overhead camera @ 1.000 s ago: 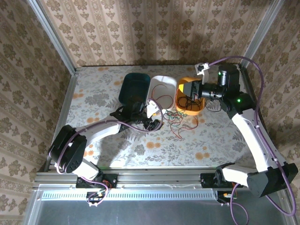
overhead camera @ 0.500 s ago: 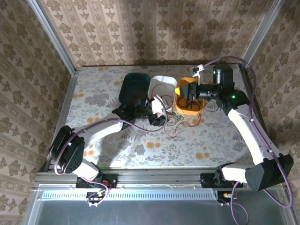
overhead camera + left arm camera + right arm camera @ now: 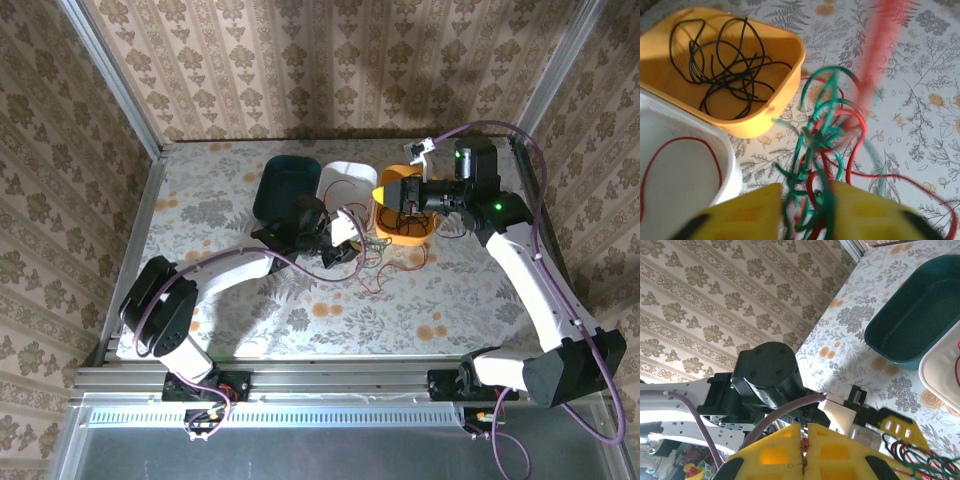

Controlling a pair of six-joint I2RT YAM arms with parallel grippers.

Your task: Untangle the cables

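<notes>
Flowery table point(image 3: 450, 300) with green bin point(image 3: 285, 185), white bin point(image 3: 345, 178), orange bin point(image 3: 790, 50) in a row. Pinches a red cable point(image 3: 880, 50) tight in the right gripper point(image 3: 804, 432) over the orange bin. Squeezes the cables point(image 3: 825, 135), a red and green tangle, in the left gripper point(image 3: 807, 192), just beside the orange bin.

No lettering, label, brand, number or sign is showing legibly on anything here.
</notes>
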